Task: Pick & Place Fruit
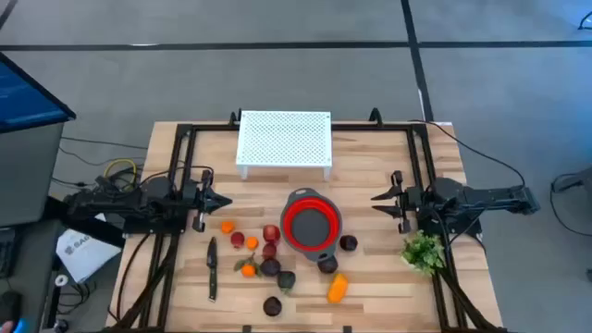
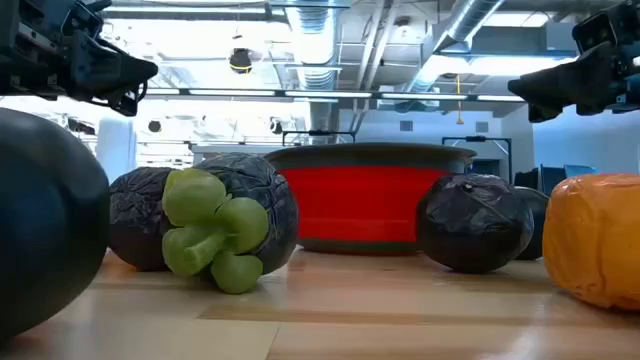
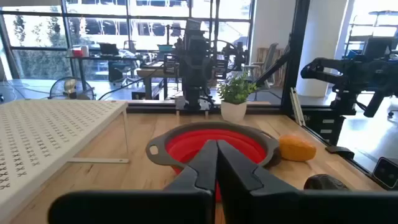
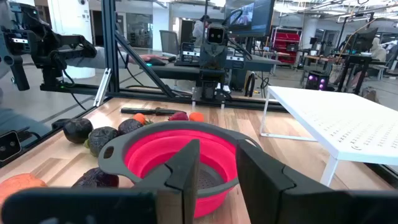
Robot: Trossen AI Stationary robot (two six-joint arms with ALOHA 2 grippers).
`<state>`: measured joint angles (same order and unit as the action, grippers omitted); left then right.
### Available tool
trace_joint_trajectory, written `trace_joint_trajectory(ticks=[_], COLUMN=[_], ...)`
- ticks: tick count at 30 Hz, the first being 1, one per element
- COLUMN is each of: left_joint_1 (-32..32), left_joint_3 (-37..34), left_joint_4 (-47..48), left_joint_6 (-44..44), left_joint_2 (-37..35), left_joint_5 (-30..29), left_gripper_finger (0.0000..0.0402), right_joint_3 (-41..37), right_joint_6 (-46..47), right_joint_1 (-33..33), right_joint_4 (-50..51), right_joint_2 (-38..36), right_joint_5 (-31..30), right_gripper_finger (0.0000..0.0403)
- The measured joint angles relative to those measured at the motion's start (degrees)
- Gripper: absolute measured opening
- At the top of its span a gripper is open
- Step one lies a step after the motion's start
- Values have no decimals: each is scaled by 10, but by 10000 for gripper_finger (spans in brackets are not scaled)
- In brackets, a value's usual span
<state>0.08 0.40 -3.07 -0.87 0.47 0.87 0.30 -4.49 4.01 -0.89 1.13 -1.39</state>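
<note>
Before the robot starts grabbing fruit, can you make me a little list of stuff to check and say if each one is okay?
1. Red bowl sits upright in the middle of the table with nothing in it: ok.
2. Fruit lies out in the open beside the bowl, none in it yet: ok.
3. Left end effector is shut and holds nothing; it must open before a grab: not ok.
4. Right end effector is partly open, holds nothing, points at the bowl: ok.
5. Black knife lies close to the left-hand fruit, so watch it: not ok.
</note>
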Motion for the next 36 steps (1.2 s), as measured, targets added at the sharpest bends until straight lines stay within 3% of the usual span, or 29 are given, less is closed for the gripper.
trace_joint_trajectory(ticks=[29, 36], left_joint_1=[0, 0], left_joint_3=[0, 0], left_joint_4=[0, 0], left_joint_6=[0, 0], left_joint_2=[0, 0], left_joint_5=[0, 0], left_gripper_finger=[1, 1], right_joint_3=[0, 0], right_joint_6=[0, -65], right_joint_1=[0, 0], right_joint_4=[0, -14], right_joint_2=[0, 0], right_joint_5=[0, -2], right_gripper_finger=[98, 98])
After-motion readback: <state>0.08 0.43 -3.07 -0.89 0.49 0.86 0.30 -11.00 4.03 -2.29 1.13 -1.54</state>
